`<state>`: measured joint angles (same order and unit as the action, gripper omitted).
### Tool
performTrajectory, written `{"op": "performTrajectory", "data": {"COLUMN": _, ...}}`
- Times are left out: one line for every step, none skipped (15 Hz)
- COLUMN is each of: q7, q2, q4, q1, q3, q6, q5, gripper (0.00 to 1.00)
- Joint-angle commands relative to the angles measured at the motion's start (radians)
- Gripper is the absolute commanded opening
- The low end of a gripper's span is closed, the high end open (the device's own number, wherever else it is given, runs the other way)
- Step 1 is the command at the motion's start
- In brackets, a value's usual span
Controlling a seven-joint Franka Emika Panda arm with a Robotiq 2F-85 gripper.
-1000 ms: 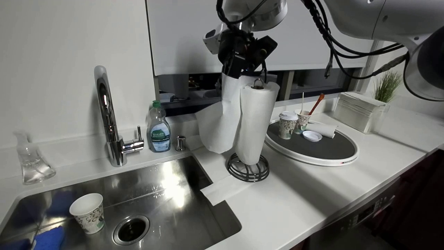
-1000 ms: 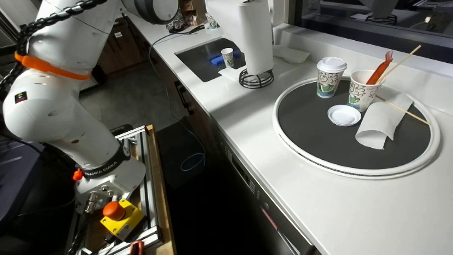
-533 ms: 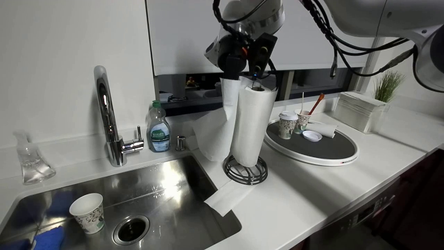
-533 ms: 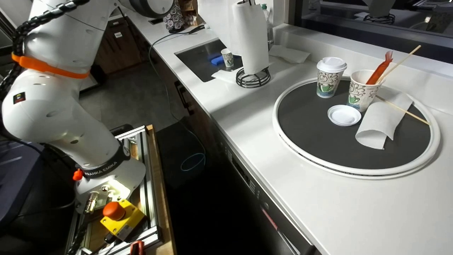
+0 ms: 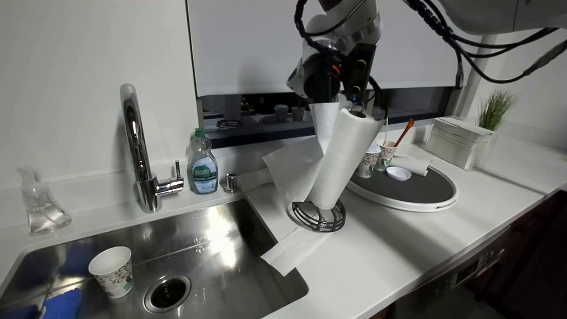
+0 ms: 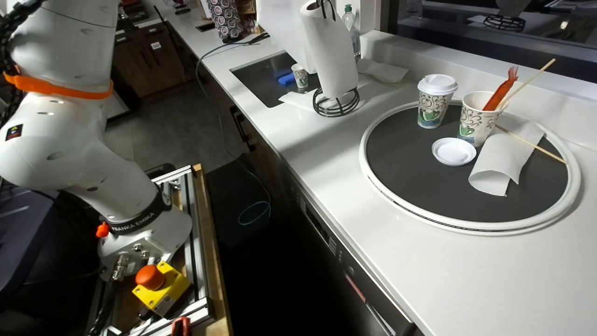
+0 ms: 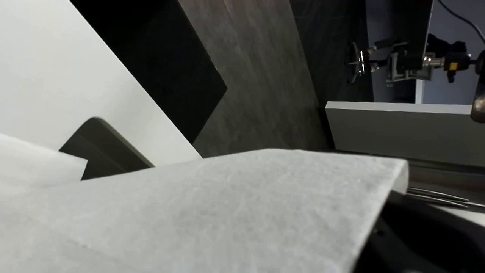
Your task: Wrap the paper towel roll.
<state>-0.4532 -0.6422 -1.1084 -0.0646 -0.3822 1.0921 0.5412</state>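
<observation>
- Pincer: sheet hides its tips; can't tell how open or what it grips.
- Loose sheet hangs left of the leaning roll: not wrapped yet.

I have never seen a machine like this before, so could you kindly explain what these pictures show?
The machine is one robot arm with a gripper at its end. Two pictures come from cameras set apart from it; the third is taken from its wrist.

On the counter, a paper towel roll tilts on its wire holder, next to a sink with a paper cup inside. Behind the sink are a faucet and a soap bottle. A round tray carries a lidded cup, an open cup, a white lid and a curled paper towel.

A loose sheet hangs down from the gripper beside the roll and fills much of the wrist view. It hides the gripper's tip, so I can't tell whether it is pinched.
</observation>
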Motion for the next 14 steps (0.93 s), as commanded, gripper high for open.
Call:
{"op": "performTrajectory", "data": {"q7": -0.035, "q2": 0.124, "q4": -0.236, "q1": 0.052, "q3": 0.022, "q6": 0.089, "q5": 0.018, "gripper": 0.09}}
{"op": "performTrajectory", "data": {"q7": -0.032, "q2": 0.143, "q4": -0.26, "q1": 0.053, "q3": 0.034, "q6": 0.133, "q5": -0.008, "gripper": 0.06}}
{"op": "performTrajectory", "data": {"q7": -0.047, "q2": 0.143, "q4": -0.242, "q1": 0.017, "q3": 0.083, "q6": 0.134, "q5": -0.017, "gripper": 0.03}}
{"op": "performTrajectory", "data": {"q7": -0.039, "q2": 0.14, "q4": -0.235, "q1": 0.005, "q3": 0.095, "q6": 0.15, "q5": -0.04, "gripper": 0.01}}
{"op": "performTrajectory", "data": {"q7": -0.039, "q2": 0.121, "q4": -0.201, "q1": -0.014, "q3": 0.109, "q6": 0.163, "q5": -0.074, "gripper": 0.0}}
{"op": "performTrajectory", "data": {"q7": -0.042, "q2": 0.106, "q4": -0.17, "q1": -0.027, "q3": 0.117, "q6": 0.172, "q5": -0.102, "gripper": 0.0}}
{"op": "performTrajectory", "data": {"q7": -0.041, "q2": 0.075, "q4": -0.122, "q1": -0.043, "q3": 0.122, "q6": 0.177, "q5": -0.136, "gripper": 0.0}}
{"op": "performTrajectory", "data": {"q7": -0.034, "q2": 0.054, "q4": -0.087, "q1": -0.057, "q3": 0.127, "q6": 0.18, "q5": -0.167, "gripper": 0.0}}
{"op": "performTrajectory", "data": {"q7": -0.039, "q2": 0.036, "q4": -0.059, "q1": -0.068, "q3": 0.128, "q6": 0.182, "q5": -0.191, "gripper": 0.0}}
{"op": "performTrajectory", "data": {"q7": -0.038, "q2": 0.017, "q4": -0.028, "q1": -0.079, "q3": 0.129, "q6": 0.181, "q5": -0.214, "gripper": 0.0}}
{"op": "performTrajectory", "data": {"q7": -0.037, "q2": 0.01, "q4": -0.013, "q1": -0.088, "q3": 0.129, "q6": 0.186, "q5": -0.232, "gripper": 0.0}}
{"op": "performTrajectory", "data": {"q7": -0.037, "q2": 0.002, "q4": 0.005, "q1": -0.092, "q3": 0.129, "q6": 0.182, "q5": -0.243, "gripper": 0.0}}
{"op": "performTrajectory", "data": {"q7": -0.036, "q2": -0.006, "q4": 0.023, "q1": -0.092, "q3": 0.128, "q6": 0.177, "q5": -0.248, "gripper": 0.0}}
{"op": "performTrajectory", "data": {"q7": -0.039, "q2": -0.012, "q4": 0.042, "q1": -0.094, "q3": 0.128, "q6": 0.173, "q5": -0.254, "gripper": 0.0}}
